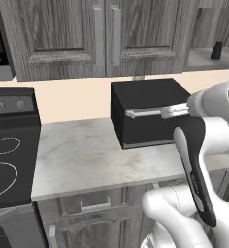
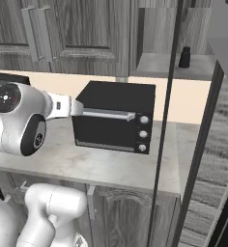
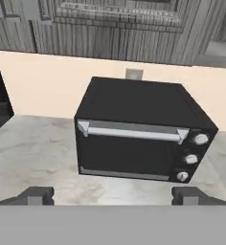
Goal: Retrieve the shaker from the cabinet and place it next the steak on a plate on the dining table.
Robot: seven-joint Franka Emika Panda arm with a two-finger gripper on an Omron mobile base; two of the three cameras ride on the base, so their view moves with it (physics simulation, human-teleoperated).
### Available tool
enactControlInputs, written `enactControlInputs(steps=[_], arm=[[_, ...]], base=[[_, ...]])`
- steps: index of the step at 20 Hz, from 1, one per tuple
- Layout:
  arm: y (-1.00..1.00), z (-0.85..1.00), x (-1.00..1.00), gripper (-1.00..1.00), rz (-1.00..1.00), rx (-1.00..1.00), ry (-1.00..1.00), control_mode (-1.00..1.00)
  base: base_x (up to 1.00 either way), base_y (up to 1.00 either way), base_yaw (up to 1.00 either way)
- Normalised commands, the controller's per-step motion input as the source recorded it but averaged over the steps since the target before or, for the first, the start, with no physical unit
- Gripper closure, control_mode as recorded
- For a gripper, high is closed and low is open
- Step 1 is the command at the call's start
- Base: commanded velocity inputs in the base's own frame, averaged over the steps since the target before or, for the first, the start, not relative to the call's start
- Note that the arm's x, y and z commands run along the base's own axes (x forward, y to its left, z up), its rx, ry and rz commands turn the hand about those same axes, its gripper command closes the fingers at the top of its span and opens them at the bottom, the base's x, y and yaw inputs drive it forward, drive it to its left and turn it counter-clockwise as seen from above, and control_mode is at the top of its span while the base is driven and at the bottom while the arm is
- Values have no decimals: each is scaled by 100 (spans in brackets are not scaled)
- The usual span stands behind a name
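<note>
The cabinet (image 2: 87,34) has one bay open at its right end, and the shaker (image 2: 184,57) stands alone on that bay's shelf, near the front edge. Below, a black toaster oven (image 3: 139,134) sits shut on the counter (image 1: 77,155), with bare marble to its left. The fingers (image 3: 114,195) are spread wide, holding nothing.

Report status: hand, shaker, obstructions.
Hand open, empty, facing the black toaster oven. Small black shaker upright on the open grey wood-grain cabinet shelf, untouched. Oven sits between hand and shelf.
</note>
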Motion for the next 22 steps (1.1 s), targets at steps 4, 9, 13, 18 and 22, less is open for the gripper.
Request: enactControlInputs(steps=[4,9,13,18,22], arm=[[-36,58,-28,-100,2,1,-32,-100],[-39,52,-9,-100,7,1,-33,-100],[-58,24,0,-100,6,4,-29,-100],[-68,18,10,-100,6,5,-29,-100],[-69,21,19,-100,8,10,-15,-100]], base=[[0,0,0],[0,0,0],[0,0,0],[0,0,0],[0,0,0]])
